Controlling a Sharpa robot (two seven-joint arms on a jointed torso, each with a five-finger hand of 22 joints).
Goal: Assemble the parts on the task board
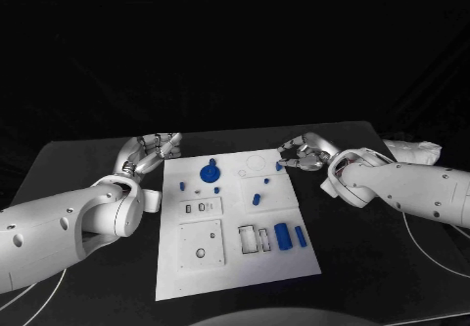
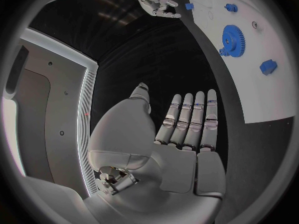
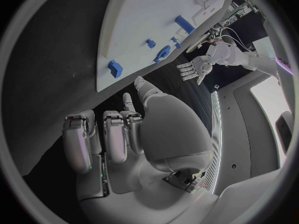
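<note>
Board: the white rectangular task board [image 1: 235, 272] lies between my two hands, its long axis running away from me.
Right hand: my right hand [image 1: 305, 153] sits at the board's far right edge, fingers curled in; I cannot tell whether they pinch anything.
Nearest part: a small blue block [image 1: 279, 166] lies just beside those fingers, on the board's right edge.
Left hand: my left hand [image 1: 152, 152] hovers beside the far left corner, fingers straight and held side by side, holding nothing.
Gear: the blue toothed plastic gear [image 1: 210, 172] stands in the far half, nearer my left hand.
Other parts: two long blue bars [image 1: 284, 236] lie near the right edge, closer to me.
In the way: nothing stands between my right hand and the block, as I judge it.
</note>
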